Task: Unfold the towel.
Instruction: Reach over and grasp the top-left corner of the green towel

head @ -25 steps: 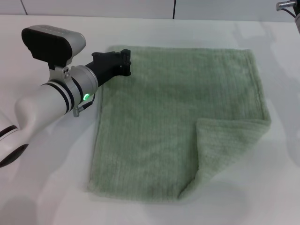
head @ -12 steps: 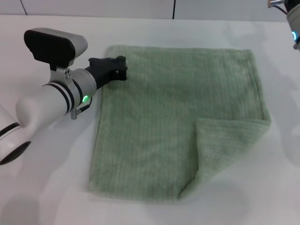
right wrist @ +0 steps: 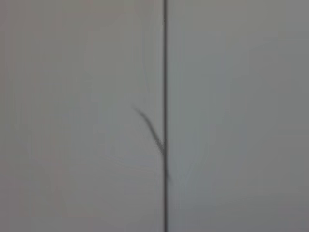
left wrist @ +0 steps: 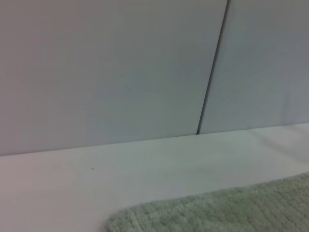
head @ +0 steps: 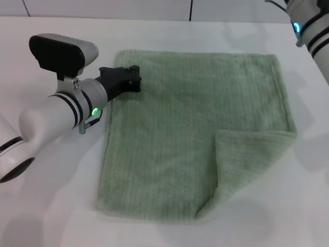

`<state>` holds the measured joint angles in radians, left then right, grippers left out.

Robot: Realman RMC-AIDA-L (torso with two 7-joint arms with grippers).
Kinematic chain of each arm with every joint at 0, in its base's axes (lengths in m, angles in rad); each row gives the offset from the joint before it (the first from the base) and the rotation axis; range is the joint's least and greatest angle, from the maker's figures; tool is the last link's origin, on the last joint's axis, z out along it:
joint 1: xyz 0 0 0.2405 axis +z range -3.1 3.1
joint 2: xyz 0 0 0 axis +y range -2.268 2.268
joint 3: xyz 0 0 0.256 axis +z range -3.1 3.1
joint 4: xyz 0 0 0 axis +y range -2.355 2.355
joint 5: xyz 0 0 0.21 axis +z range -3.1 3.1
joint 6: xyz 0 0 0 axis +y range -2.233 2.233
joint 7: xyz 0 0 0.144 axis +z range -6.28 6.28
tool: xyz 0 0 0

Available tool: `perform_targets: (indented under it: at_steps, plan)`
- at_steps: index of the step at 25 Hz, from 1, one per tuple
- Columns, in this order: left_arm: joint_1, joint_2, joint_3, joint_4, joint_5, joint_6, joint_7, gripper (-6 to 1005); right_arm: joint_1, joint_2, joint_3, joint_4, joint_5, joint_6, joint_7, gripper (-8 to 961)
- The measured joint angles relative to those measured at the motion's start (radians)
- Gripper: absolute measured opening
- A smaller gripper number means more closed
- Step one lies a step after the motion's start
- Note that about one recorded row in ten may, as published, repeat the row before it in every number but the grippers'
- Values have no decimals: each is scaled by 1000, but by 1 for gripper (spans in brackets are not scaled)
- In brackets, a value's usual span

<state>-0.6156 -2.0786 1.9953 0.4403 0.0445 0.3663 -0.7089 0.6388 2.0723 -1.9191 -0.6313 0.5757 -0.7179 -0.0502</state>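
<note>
— One corner left: towel (head: 195,131) flat on table (head: 61,216), all spread save near right corner, flopped back over top.
— Step in hand?
— Last fold, by the look. Left gripper (head: 134,78) low at far left corner, touching or just above the cloth; the fingers are shut, but can't tell whether anything is pinched.
— And the other?
— Right arm (head: 311,28) up at far right edge, gripper out of view, well apart from flap.
— Next move?
— Probably a pinch on the flap's tip, then a pull outward toward near right, far corner pinned meanwhile.
— Material?
— Pale green terry, fine ribs, hemmed edges, limp and thick; roughly square. Smooth white tabletop, likely slippery under cloth.
</note>
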Motion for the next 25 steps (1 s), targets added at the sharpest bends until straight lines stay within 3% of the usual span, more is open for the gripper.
perform_targets:
  at_steps: [5,25]
  plan:
    - [0,0,12,2,0,0,0,-1,-42,3,61,-159,-96,170,-1,707]
    - [1,0,14,1,0,-24,1,-1,-47,0,170,-527,-164,754,-8,697]
